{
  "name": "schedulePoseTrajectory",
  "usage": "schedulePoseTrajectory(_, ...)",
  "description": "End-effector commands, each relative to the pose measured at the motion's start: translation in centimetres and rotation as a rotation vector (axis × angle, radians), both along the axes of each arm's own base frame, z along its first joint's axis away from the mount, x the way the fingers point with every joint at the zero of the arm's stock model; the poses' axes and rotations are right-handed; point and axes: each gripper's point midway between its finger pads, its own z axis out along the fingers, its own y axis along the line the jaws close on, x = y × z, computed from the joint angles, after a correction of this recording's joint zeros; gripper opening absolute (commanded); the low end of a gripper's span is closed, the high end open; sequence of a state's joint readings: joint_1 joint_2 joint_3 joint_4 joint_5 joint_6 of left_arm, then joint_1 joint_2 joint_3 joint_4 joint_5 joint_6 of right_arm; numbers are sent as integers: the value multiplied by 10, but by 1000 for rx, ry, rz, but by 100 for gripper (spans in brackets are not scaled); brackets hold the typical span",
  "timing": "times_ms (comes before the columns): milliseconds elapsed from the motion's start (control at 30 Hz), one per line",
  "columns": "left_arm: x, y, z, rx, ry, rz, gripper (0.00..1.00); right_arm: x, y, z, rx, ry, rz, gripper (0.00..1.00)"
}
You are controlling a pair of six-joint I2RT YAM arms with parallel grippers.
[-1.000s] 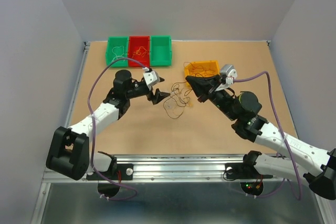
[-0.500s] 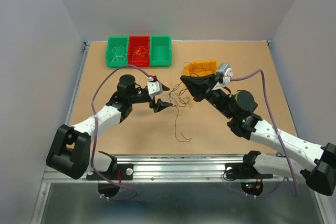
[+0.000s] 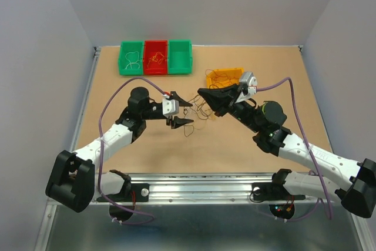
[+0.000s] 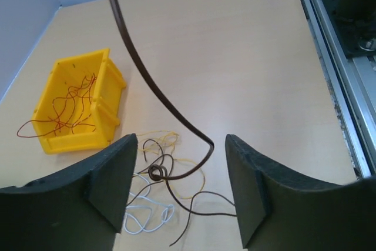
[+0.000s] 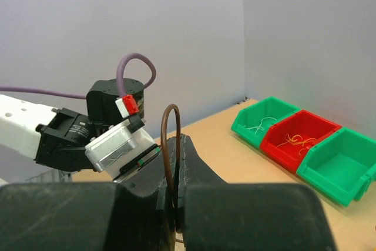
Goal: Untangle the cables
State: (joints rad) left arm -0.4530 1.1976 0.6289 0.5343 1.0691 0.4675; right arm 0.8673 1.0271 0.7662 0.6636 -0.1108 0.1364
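Observation:
My right gripper [image 3: 201, 91] is shut on a dark brown cable [image 5: 170, 145] and holds it raised over the table; the cable loops up out of the closed jaws [image 5: 182, 148]. That brown cable [image 4: 154, 89] hangs down between the open fingers of my left gripper [image 4: 180, 148] without touching them, and ends in a small curled knot [image 4: 155, 173]. A white cable [image 4: 144, 216] and a pale yellow cable [image 4: 163, 139] lie tangled under it on the table. In the top view the tangle [image 3: 202, 110] lies between my left gripper [image 3: 189, 113] and the right gripper.
A yellow bin [image 3: 225, 77] holding reddish wires stands just behind the tangle; it also shows in the left wrist view [image 4: 56, 139]. A green bin [image 3: 131, 57], a red bin [image 3: 155, 57] and a second green bin [image 3: 180, 56] stand in a row at the back left.
The brown cable's long tail, which trailed toward the near edge, has been drawn up toward the tangle. My left gripper has shifted slightly toward the near edge, still open. My right gripper has edged left.

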Motion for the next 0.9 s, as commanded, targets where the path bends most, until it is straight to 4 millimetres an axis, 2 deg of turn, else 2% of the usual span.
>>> schedulePoseTrajectory(0, 0, -4, 8, -18, -32, -10, 65, -10, -2, 25, 67, -55, 31, 1)
schedulePoseTrajectory(33, 3, -5, 10, -19, -33, -1, 53, -10, -2, 25, 66, -54, 31, 1)
schedulePoseTrajectory(67, 8, -4, 8, -14, -25, 22, 48, -11, -2, 25, 69, -55, 33, 0)
schedulePoseTrajectory(100, 10, -5, 10, -17, -22, 34, 37, -11, -3, 24, 67, -55, 33, 1)
schedulePoseTrajectory(200, 22, -1, 17, -30, -27, 112, 22, -10, -3, 20, 64, -43, 28, 1)
schedulePoseTrajectory(233, 25, 1, 23, -44, -18, 147, 12, -9, -3, 17, 60, -34, 26, 1)
schedulePoseTrajectory(300, 47, 11, 33, -62, -21, 295, 5, -6, -4, 7, 32, -11, 9, 1)
schedulePoseTrajectory(333, 54, 16, 45, -83, -26, 346, 4, -3, -5, 3, 19, 3, -5, 1)
schedulePoseTrajectory(367, 65, 25, 48, -88, -4, 419, 3, 0, -3, -9, -30, 36, -15, 1)
schedulePoseTrajectory(400, 68, 30, 51, -91, 6, 444, 2, 2, -3, -13, -52, 52, -24, 1)
schedulePoseTrajectory(433, 72, 35, 67, -111, -6, 471, 0, 5, -3, -21, -79, 75, -35, 0)
schedulePoseTrajectory(467, 78, 42, 68, -103, 16, 523, 0, 10, -4, -31, -105, 103, -64, 1)
schedulePoseTrajectory(600, 92, 64, 93, -117, 47, 656, 0, 14, -3, -93, -300, 188, -78, 1)
schedulePoseTrajectory(633, 93, 65, 103, -110, 56, 666, 0, 13, 0, -115, -388, 192, -57, 1)
schedulePoseTrajectory(767, 92, 63, 124, -83, 110, 644, 0, 5, 11, -157, -540, 177, 34, 1)
schedulePoseTrajectory(867, 92, 59, 140, -76, 153, 626, 0, 3, 22, -175, -606, 154, 96, 1)
